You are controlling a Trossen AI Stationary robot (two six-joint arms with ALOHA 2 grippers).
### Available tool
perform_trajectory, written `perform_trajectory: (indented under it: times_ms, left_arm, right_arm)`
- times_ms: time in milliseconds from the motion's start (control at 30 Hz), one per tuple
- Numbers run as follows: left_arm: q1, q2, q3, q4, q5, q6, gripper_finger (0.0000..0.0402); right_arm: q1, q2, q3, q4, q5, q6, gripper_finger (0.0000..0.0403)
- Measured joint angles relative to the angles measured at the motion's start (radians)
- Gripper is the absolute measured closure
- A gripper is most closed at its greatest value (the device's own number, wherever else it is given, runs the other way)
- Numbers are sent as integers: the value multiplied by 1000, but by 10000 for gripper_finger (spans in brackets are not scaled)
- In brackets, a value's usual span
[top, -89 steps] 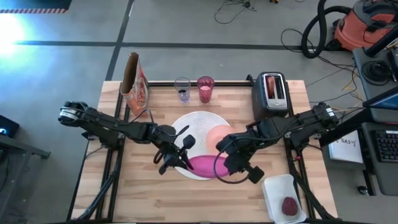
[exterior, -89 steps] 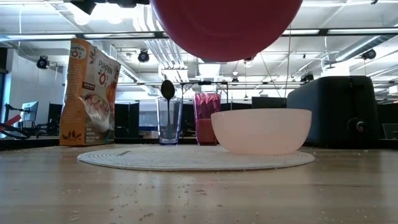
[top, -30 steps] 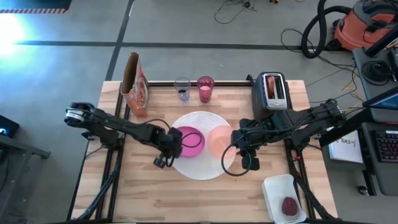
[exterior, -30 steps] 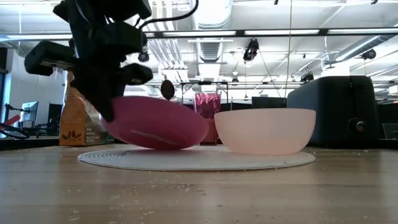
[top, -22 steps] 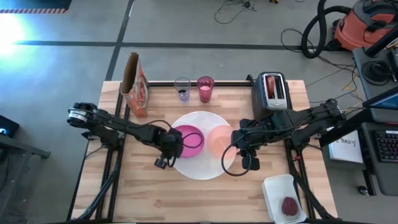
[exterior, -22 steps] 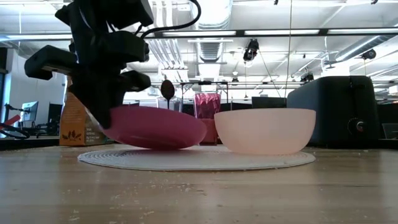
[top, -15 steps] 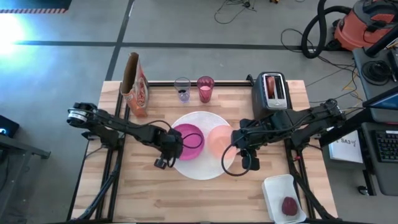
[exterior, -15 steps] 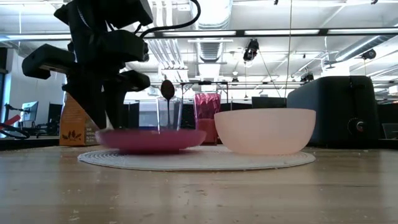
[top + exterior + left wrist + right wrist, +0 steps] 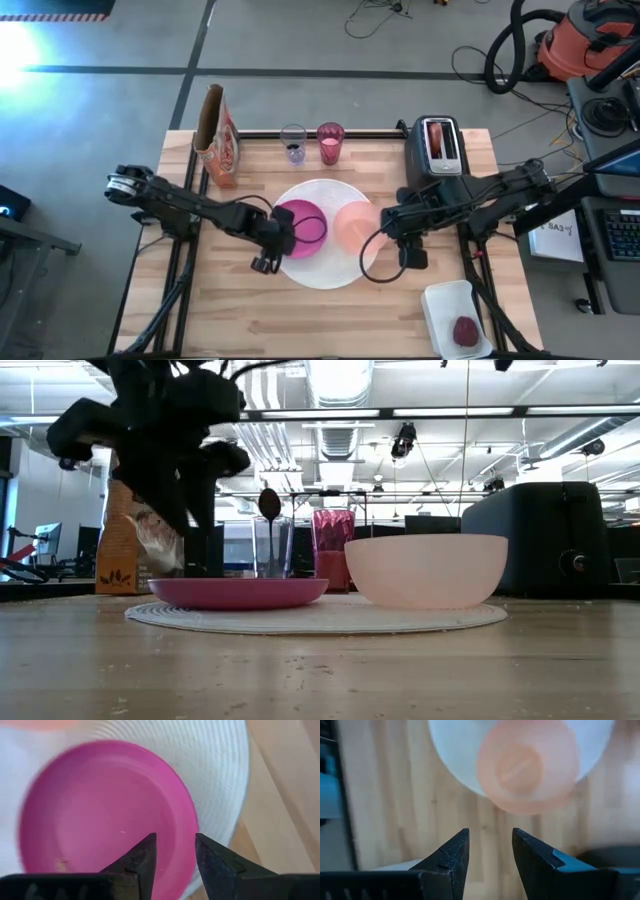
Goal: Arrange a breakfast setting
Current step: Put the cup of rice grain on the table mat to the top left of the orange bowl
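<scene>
Plate (image 9: 304, 226) flat on disc (image 9: 322, 272) beside bowl (image 9: 354, 225), left gripper (image 9: 272, 243) just off plate's rim, fingers (image 9: 141, 857) parted, released, right gripper (image 9: 405, 240) beside bowl, fingers (image 9: 452, 851) spread, empty

We see the translucent pink bowl (image 9: 527, 771) sitting on the big white round disc (image 9: 451, 755), overhanging its edge above the wooden bench (image 9: 385, 810); the right gripper (image 9: 489, 851) hangs over bare wood beside the bowl, fingers (image 9: 451, 855) apart and empty.

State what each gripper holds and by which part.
Nothing is held. The left gripper stands open above the magenta plate's rim; the right gripper is open and empty.
</scene>
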Motion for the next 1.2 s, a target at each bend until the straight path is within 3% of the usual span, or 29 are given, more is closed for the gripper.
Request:
perform_trajectory:
  times_ms: [267, 433, 933, 1200]
  left_arm:
    - [-68, -3, 19, -80, -123, -107, 284]
    - [-91, -5, 40, -181, -159, -151, 284]
    - [-98, -8, 32, -231, -157, -166, 284]
    - [-98, -8, 32, -227, -156, -180, 284]
  right_arm:
    - [-28, -70, -36, 60, 84, -91, 266]
    - [-67, -177, -152, 179, 98, -110, 270]
    - [-126, -632, -791, 730, 96, -108, 272]
    - [-126, -846, -1063, 904, 106, -111, 282]
